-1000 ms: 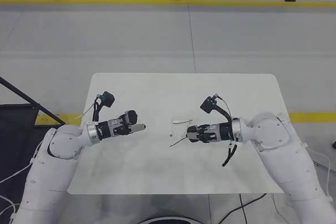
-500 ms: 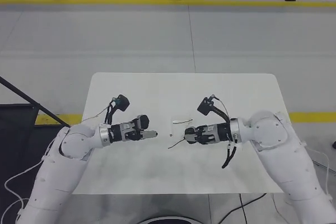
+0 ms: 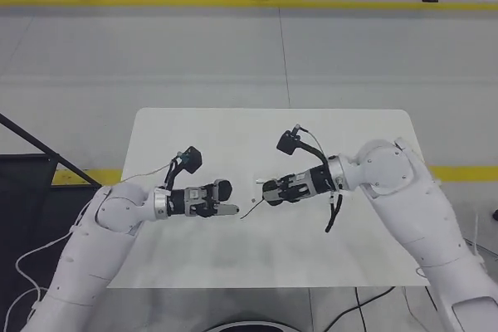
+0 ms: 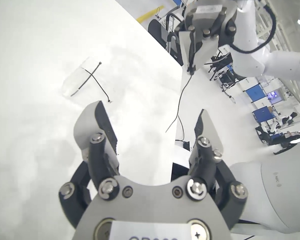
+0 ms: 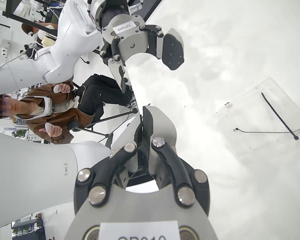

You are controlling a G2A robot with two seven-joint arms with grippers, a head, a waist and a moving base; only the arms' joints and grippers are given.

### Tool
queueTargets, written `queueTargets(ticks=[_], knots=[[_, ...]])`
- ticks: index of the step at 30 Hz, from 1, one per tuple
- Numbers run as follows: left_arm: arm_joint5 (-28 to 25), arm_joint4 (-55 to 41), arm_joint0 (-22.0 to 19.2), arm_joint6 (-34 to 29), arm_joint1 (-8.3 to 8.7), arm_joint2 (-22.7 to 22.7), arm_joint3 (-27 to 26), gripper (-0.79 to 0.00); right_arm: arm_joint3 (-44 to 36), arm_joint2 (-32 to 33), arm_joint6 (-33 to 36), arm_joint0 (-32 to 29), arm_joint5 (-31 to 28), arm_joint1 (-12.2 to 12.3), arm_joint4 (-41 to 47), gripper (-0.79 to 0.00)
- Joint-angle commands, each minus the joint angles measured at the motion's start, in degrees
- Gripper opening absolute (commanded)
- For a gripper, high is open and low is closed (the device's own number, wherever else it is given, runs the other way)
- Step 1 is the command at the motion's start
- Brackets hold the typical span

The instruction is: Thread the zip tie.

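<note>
Right jaws are pinched on one end of the zip tie [image 4: 180, 98]. Its long tail dangles toward the left jaws, spread wide, free tip just ahead of them.

Three zip ties [image 4: 180, 98] [image 4: 86, 78] [image 4: 101, 91], one clear plastic bag [image 4: 71, 83], two grippers [image 4: 150, 108] [image 5: 142, 111], one white table [image 3: 332, 133]
</note>
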Motion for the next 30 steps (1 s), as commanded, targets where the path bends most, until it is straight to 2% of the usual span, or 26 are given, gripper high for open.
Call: queueTargets(ticks=[1,4,13,18,19,20,21,30], knots=[[-1.2,0.4,0.4,0.1,0.12,0.4,-0.5,-0.206,1.2,-1.2,0.0,1.3,0.2,-0.4,0.4,-0.785],[-2.1,-0.1,0.9,0.5,0.31,0.8,-1.1,-0.188,2.5,-2.9,-0.1,2.6,0.4,-1.0,0.8,-0.785],[-1.3,1.1,1.1,3.9,0.44,2.4,-2.3,-0.206,5.1,-5.3,0.3,5.0,0.2,-2.0,1.7,-0.785],[-0.5,2.8,0.6,5.6,0.39,3.5,-2.3,-0.262,5.9,-6.2,0.6,5.9,0.5,-2.4,1.8,-0.785],[-0.4,2.9,0.5,5.9,0.39,3.7,-2.3,-0.289,6.0,-6.4,0.7,6.0,0.5,-2.5,1.9,-0.785],[-0.3,3.1,0.4,6.1,0.39,3.8,-2.3,-0.4,6.2,-6.5,0.7,6.1,0.5,-2.6,2.0,-0.785],[-0.2,3.4,0.4,6.3,0.4,4.1,-2.3,-0.422,6.3,-6.6,0.8,6.3,0.5,-2.6,2.0,-0.785],[0.1,4.2,-0.2,8.6,0.4,5.5,-2.0,-0.437,7.3,-7.7,1.3,7.2,0.8,-3.1,2.3,-0.785]])
